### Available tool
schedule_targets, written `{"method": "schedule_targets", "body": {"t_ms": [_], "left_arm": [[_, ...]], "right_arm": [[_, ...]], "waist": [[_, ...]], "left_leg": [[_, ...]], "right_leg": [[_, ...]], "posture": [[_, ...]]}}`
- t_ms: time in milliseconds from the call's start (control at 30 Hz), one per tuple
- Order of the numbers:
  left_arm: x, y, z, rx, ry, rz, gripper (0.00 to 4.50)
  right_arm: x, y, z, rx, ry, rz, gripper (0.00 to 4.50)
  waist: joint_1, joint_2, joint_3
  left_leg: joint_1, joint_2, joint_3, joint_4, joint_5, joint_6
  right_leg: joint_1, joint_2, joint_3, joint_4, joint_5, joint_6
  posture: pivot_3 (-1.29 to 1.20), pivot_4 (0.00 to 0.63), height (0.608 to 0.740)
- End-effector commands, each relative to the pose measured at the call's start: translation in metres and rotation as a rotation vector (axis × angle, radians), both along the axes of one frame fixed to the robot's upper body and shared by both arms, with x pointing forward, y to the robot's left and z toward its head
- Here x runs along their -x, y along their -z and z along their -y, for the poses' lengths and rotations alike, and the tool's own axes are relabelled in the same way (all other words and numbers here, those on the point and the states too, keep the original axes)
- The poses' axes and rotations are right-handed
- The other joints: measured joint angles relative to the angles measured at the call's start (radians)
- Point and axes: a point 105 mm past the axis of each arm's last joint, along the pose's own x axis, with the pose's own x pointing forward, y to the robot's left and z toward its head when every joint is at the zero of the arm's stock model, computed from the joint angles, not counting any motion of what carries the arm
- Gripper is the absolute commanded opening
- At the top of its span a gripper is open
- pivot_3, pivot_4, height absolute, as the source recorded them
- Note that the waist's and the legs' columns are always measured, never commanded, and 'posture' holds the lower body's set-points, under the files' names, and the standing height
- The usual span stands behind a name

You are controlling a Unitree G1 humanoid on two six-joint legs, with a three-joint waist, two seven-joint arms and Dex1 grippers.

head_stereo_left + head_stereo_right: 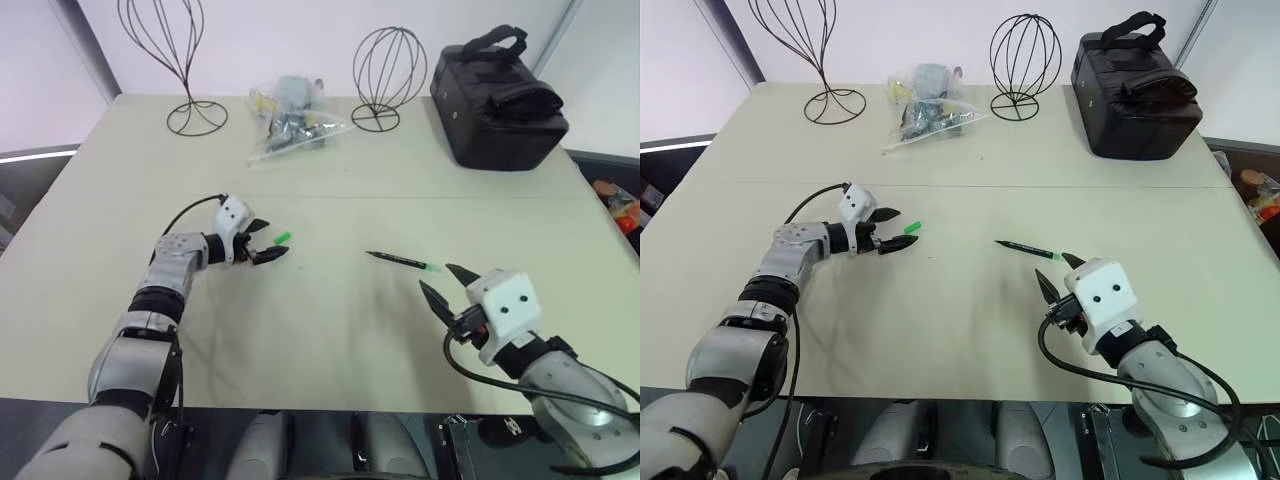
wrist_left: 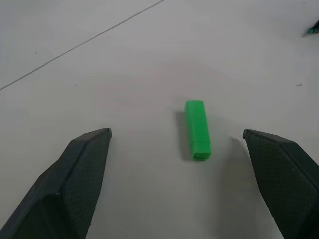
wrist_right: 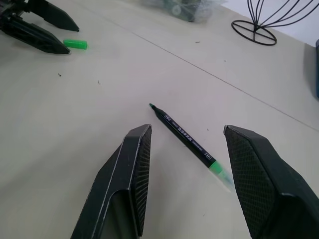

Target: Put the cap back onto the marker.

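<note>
Left eye view: the cap (image 1: 283,238) lies flat on the table (image 1: 330,330), just past the tips of the left gripper (image 1: 265,240). The left gripper's fingers stand wide apart and hold nothing. In the left wrist view the cap sits on the bare surface ahead of the gap between the two fingers (image 2: 79,174), nearer one of them, touching neither.

The marker (image 1: 405,262) lies uncapped on the table, well apart from the cap, with its dark tip pointing toward the left arm's side and its pale green tail toward the right gripper (image 1: 447,282). The right gripper hovers near that tail end; its fingers stand partly open and empty. In the right wrist view the marker lies ahead of the two fingers (image 3: 124,189), slanting across the gap, touched by neither.

At the far side of the table stand two wire stands (image 1: 389,72), a plastic bag (image 1: 290,118) of small items between them, and a black bag (image 1: 497,100).
</note>
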Motion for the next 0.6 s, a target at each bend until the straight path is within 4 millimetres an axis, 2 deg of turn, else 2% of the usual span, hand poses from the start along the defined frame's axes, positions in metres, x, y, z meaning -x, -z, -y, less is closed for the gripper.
{"method": "schedule_targets", "body": {"t_ms": [33, 233, 333, 467, 600], "left_arm": [[-0.0042, -0.0062, 0.002, -0.01, 0.005, 0.032, 4.43], [-0.0069, -0.0078, 0.0047, -0.024, 0.014, 0.044, 4.43], [-0.0066, -0.0076, 0.007, -0.031, 0.025, 0.052, 3.61], [-0.005, -0.0051, 0.0085, -0.038, 0.036, 0.057, 1.56], [-0.0037, -0.0033, 0.0072, -0.042, 0.041, 0.053, 1.56]], "right_arm": [[0.003, -0.012, -0.0037, 0.0, 0.003, 0.068, 2.34], [0.0036, -0.0105, -0.0043, -0.001, 0.017, 0.072, 2.34], [0.0034, -0.0104, -0.0038, 0.0, 0.022, 0.075, 2.34], [0.004, -0.0104, -0.0032, 0.002, 0.022, 0.075, 2.34], [0.0033, -0.0107, -0.0034, 0.004, 0.017, 0.075, 2.34]], "waist": [[0.0, 0.0, 0.0], [0.001, 0.0, 0.0], [0.0, 0.0, 0.0], [-0.001, 0.0, 0.0], [0.0, 0.0, 0.0]], "left_leg": [[0.0, 0.0, 0.0, 0.0, 0.0, 0.0], [0.0, 0.0, 0.0, 0.001, 0.0, 0.0], [0.0, 0.0, 0.0, 0.001, 0.0, 0.0], [0.0, 0.0, 0.0, 0.001, 0.0, 0.0], [0.0, 0.0, 0.0, 0.001, 0.0, 0.0]], "right_leg": [[0.0, 0.0, 0.0, 0.0, 0.0, 0.0], [0.0, 0.0, 0.0, 0.001, 0.0, 0.0], [0.0, 0.0, 0.0, 0.002, 0.0, 0.0], [0.0, 0.0, 0.0, 0.002, 0.0, 0.0], [0.0, 0.0, 0.0, 0.002, 0.0, 0.0]], "posture": [[0.0, 0.15, 0.74], [0.0, 0.15, 0.74], [0.0, 0.15, 0.74], [0.0, 0.15, 0.74], [0.0, 0.15, 0.74]]}}
